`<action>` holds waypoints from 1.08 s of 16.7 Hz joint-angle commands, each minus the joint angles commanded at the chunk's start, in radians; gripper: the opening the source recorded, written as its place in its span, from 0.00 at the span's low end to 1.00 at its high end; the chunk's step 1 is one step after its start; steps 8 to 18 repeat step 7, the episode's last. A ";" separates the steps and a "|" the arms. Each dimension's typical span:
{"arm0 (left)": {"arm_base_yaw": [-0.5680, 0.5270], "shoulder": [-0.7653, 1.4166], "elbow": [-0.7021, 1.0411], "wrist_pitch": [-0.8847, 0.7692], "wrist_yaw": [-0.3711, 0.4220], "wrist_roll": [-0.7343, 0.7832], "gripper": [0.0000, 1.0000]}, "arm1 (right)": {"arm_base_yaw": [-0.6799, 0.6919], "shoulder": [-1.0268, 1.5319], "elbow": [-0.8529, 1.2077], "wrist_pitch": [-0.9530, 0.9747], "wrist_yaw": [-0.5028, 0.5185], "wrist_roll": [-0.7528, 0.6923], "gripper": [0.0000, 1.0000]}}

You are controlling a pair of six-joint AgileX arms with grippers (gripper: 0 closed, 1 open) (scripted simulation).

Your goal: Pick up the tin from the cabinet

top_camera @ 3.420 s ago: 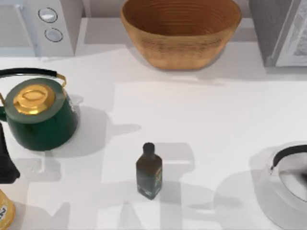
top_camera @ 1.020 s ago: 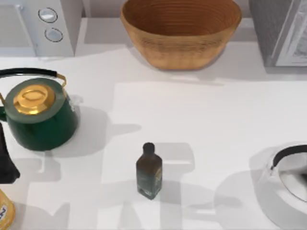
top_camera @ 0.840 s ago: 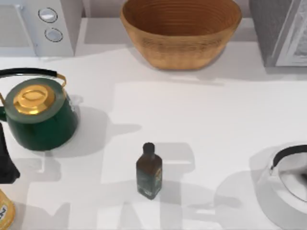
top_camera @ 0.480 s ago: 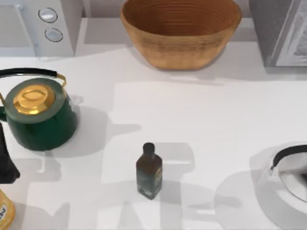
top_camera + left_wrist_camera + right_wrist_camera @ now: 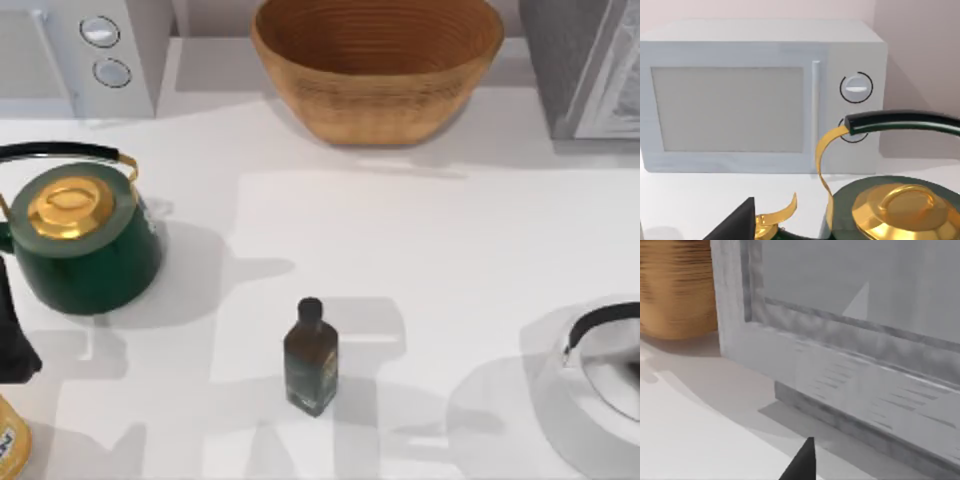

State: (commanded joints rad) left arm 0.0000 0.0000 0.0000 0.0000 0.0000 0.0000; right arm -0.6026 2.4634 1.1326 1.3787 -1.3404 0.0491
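The tin is hidden. The grey cabinet (image 5: 580, 65) stands at the table's back right corner, with a pale front panel at the picture's edge. In the right wrist view the cabinet's grey front (image 5: 850, 355) is close, and my right gripper (image 5: 802, 465) shows as a dark point just in front of the base ledge. My left gripper (image 5: 12, 335) is a black shape at the table's left edge, beside the green kettle (image 5: 82, 235); in the left wrist view it shows as a dark wedge (image 5: 735, 224).
A wicker basket (image 5: 377, 65) sits at the back centre and a white microwave (image 5: 80, 50) at the back left. A dark bottle (image 5: 310, 358) stands in the front middle. A silver kettle (image 5: 600, 395) is at the front right, a yellow object (image 5: 10, 440) at the front left.
The pale panel on the cabinet at the back right has stayed in place. The objects on the table and my left arm have stayed in place.
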 joint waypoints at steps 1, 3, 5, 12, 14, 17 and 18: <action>0.000 0.000 0.000 0.000 0.000 0.000 1.00 | 0.000 0.000 0.000 0.000 0.000 0.000 0.98; 0.000 0.000 0.000 0.000 0.000 0.000 1.00 | 0.000 0.000 0.000 0.000 0.000 0.000 1.00; 0.000 0.000 0.000 0.000 0.000 0.000 1.00 | 0.000 0.000 0.000 0.000 0.000 0.000 1.00; 0.000 0.000 0.000 0.000 0.000 0.000 1.00 | 0.000 0.000 0.000 0.000 0.000 0.000 1.00; 0.000 0.000 0.000 0.000 0.000 0.000 1.00 | 0.000 0.000 0.000 0.000 0.000 0.000 1.00; 0.000 0.000 0.000 0.000 0.000 0.000 1.00 | 0.000 0.000 0.000 0.000 0.000 0.000 1.00; 0.000 0.000 0.000 0.000 0.000 0.000 1.00 | 0.000 0.000 0.000 0.000 0.000 0.000 1.00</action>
